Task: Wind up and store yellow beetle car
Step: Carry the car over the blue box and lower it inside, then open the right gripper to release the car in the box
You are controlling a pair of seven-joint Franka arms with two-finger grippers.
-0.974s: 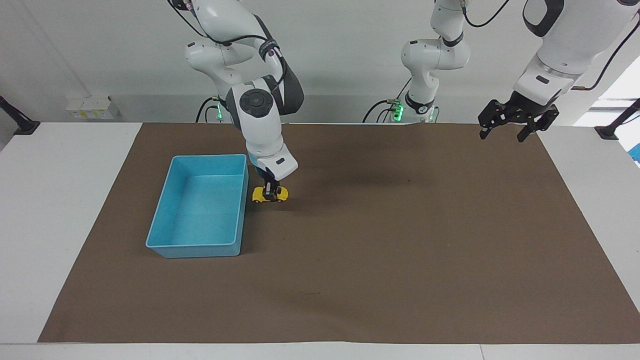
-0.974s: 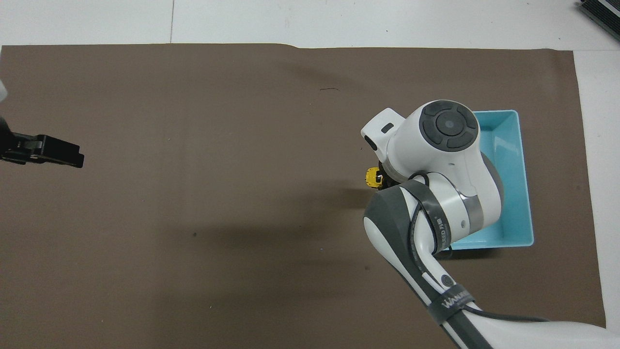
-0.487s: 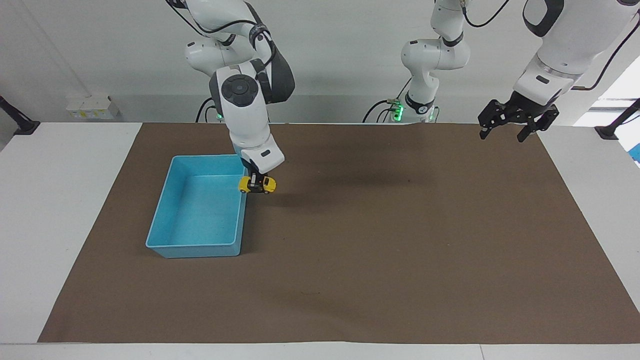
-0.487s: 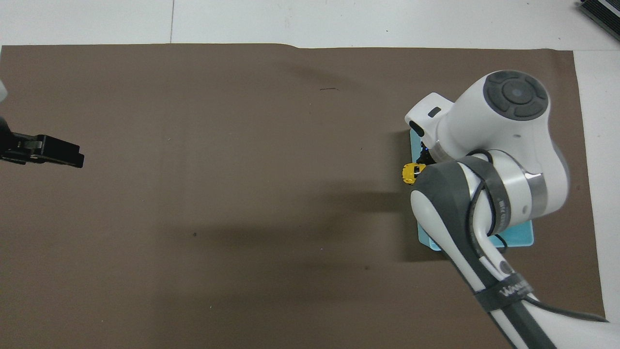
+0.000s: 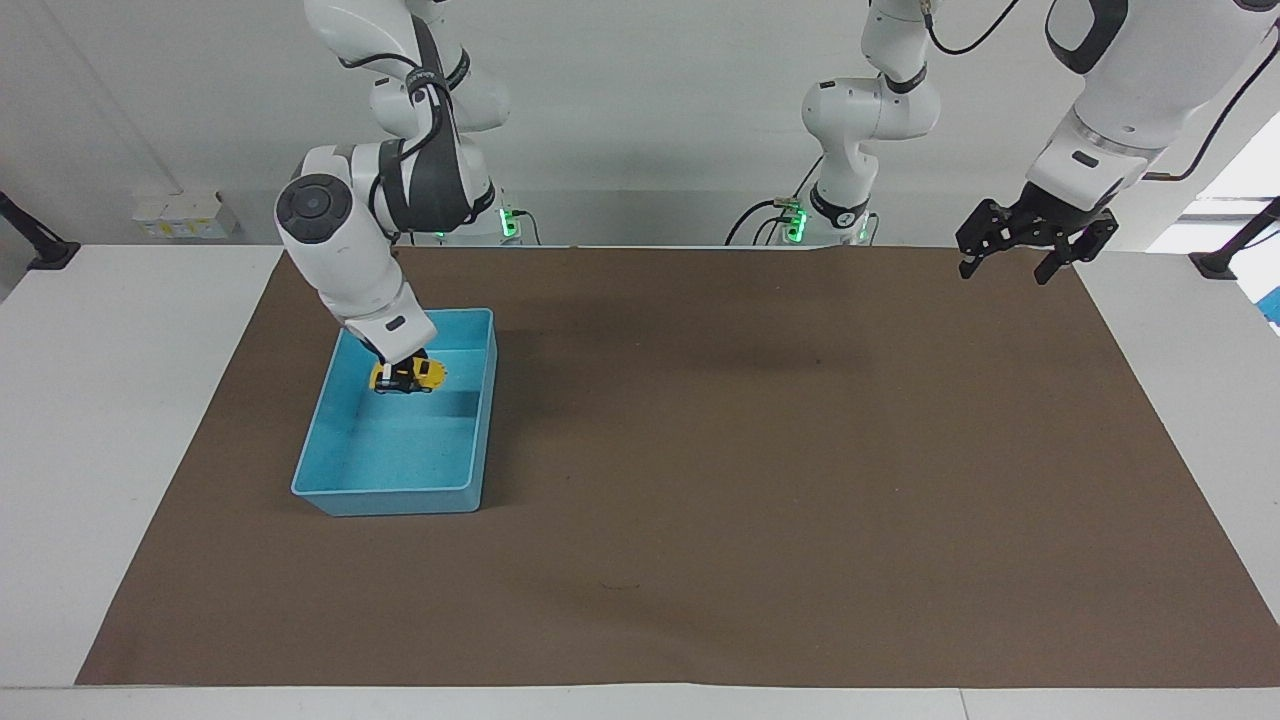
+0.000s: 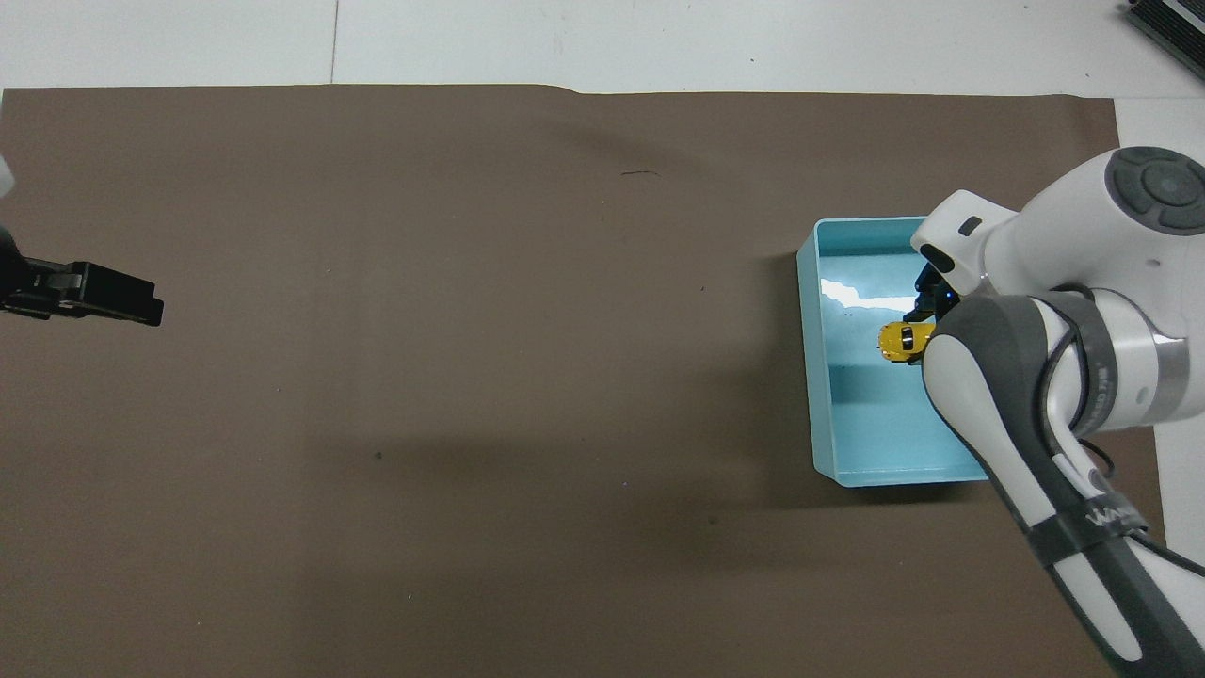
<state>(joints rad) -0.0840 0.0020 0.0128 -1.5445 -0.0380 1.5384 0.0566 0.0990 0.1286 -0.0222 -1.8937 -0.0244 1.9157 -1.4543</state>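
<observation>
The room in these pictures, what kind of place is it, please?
Probably a robotics lab or test cell. Two white arms stand at a white table covered by a brown mat. The right gripper holds the yellow beetle car over a blue bin; the left gripper waits.

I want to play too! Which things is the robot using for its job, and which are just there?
Used for the job:
yellow beetle car, held by the right gripper over the blue bin

Just there:
brown mat
left gripper, waiting
</observation>
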